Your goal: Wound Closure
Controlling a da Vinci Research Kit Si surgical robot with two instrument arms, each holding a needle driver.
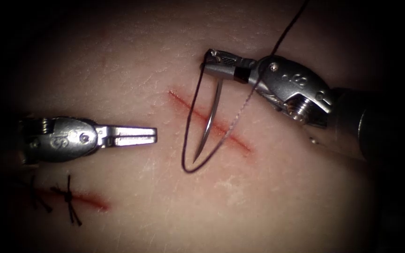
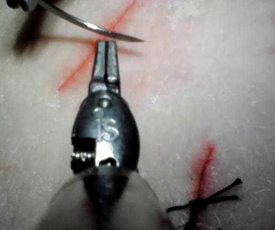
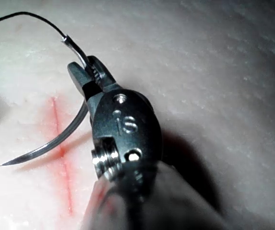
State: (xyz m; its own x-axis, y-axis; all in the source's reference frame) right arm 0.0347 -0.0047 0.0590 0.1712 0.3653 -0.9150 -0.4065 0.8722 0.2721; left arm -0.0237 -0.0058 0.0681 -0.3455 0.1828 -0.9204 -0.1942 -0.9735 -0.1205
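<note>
Support: the tissue is carrying everything
Centre of frame: an open cut is running diagonally
Lower left: a stitched cut is lying with knotted thread ends

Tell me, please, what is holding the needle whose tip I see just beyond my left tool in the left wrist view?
Observer: The right tool holds the needle, jaws shut near its thread end; it is not in the tissue. Your left tool holds nothing.
Operator: Where does the thread run?
Observer: The thread loops down left of the cut, crosses it, and runs up past the right tool.
</note>
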